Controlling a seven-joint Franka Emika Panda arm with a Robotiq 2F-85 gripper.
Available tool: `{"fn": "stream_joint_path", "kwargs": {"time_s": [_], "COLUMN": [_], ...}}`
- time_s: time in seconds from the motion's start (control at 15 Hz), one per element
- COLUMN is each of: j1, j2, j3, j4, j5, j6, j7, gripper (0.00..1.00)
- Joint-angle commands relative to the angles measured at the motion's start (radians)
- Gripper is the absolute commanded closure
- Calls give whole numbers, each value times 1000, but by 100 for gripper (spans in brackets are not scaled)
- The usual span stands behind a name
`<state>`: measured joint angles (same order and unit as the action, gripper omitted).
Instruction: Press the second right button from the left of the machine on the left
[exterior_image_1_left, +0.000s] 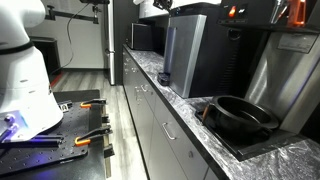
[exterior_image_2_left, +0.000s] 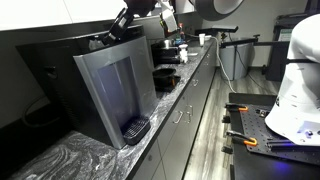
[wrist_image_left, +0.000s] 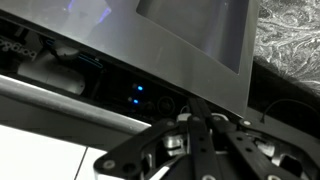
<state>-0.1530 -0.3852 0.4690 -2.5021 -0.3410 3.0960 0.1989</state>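
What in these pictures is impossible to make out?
1. Buttons on the machine: too small in both exterior views; the wrist view shows only blurred blue lights.
2. Whether the claw touches the machine: dark and blurred in the wrist view.
3. The arm: cut off by the top edge in an exterior view.

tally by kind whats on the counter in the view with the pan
machine: 1
black box: 1
pan: 1
total: 3
Anything farther back is too blurred to count.
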Motion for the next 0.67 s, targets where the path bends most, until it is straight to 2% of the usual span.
{"fn": "stream_joint_path", "kwargs": {"time_s": [0.0, 0.6], "j1": [-40, -65], "j2": [24, 20], "j3": [20, 40], "j4": [34, 40], "j5": [-27, -29], "j6": [28, 27], "j7": [-5, -6], "gripper": [100, 100]}}
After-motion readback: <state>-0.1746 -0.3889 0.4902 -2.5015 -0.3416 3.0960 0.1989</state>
